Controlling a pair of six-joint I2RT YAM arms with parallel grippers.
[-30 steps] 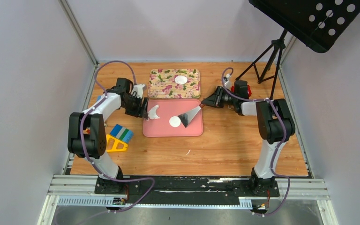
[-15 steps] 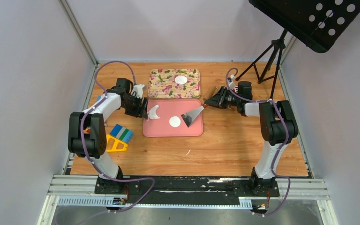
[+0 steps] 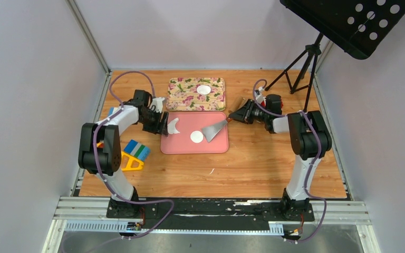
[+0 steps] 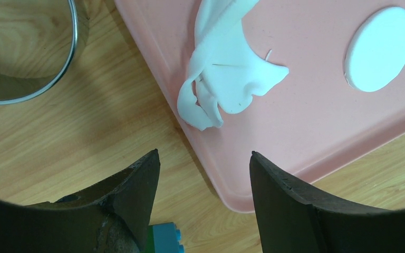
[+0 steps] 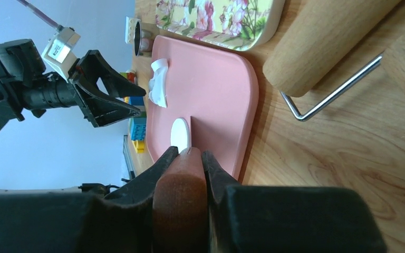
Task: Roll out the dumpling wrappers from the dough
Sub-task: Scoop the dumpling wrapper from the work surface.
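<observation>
One round dough disc (image 3: 196,137) is lying beside, perhaps touching, the scraper (image 3: 214,129) blade; right gripper (image 5: 189,154) is clamping its handle, left gripper (image 4: 204,155) gaping near the dough (image 4: 227,79).

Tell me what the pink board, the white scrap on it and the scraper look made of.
The pink board: matte, faintly speckled, rounded corners, probably plastic or silicone. The white scrap: soft dough, it folds and curls with ragged edges. The scraper: thin grey blade with a sheen, likely metal; its handle looks like reddish-brown wood.
</observation>
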